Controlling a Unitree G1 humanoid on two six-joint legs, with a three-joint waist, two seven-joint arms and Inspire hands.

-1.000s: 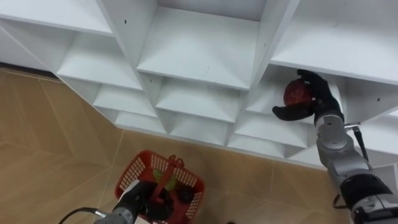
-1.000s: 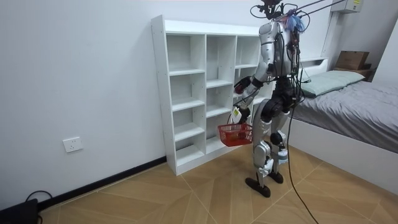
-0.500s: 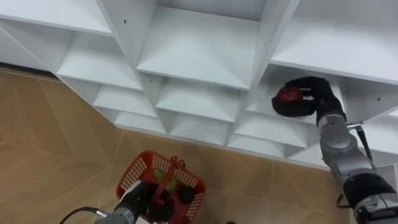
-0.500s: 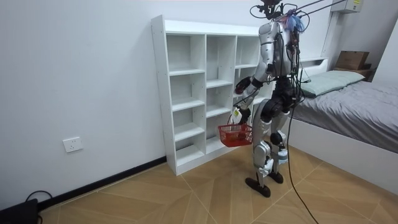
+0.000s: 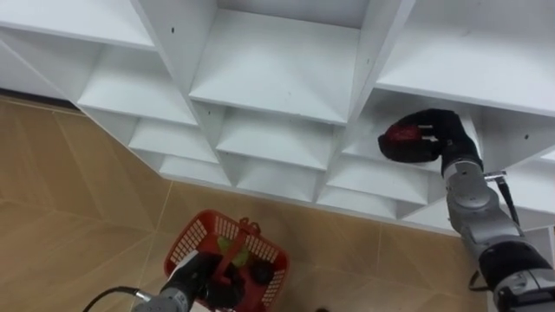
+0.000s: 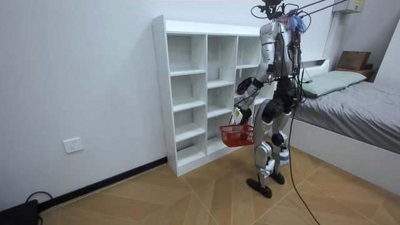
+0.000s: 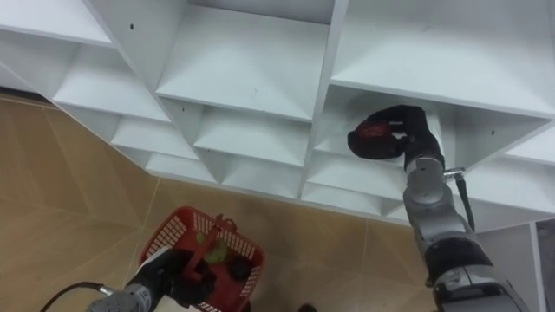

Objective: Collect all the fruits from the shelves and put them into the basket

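The right hand [image 5: 444, 137] has its fingers curled round a dark red round fruit [image 5: 400, 139] inside a right-column compartment of the white open-shelved closet [image 5: 277, 78], so the pick looks made, though the fruit is not yet out. Below the closet's front, the left hand [image 5: 215, 291] grips the handle of the red plastic mesh basket [image 5: 185, 245]. The basket already holds a green fruit [image 5: 236, 256] and a dark fruit [image 5: 263, 275]; what seems left is bringing the red one down into it.

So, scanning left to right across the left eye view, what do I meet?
Red basket → red fruit → right robot hand, curled round that fruit inside the shelf compartment.
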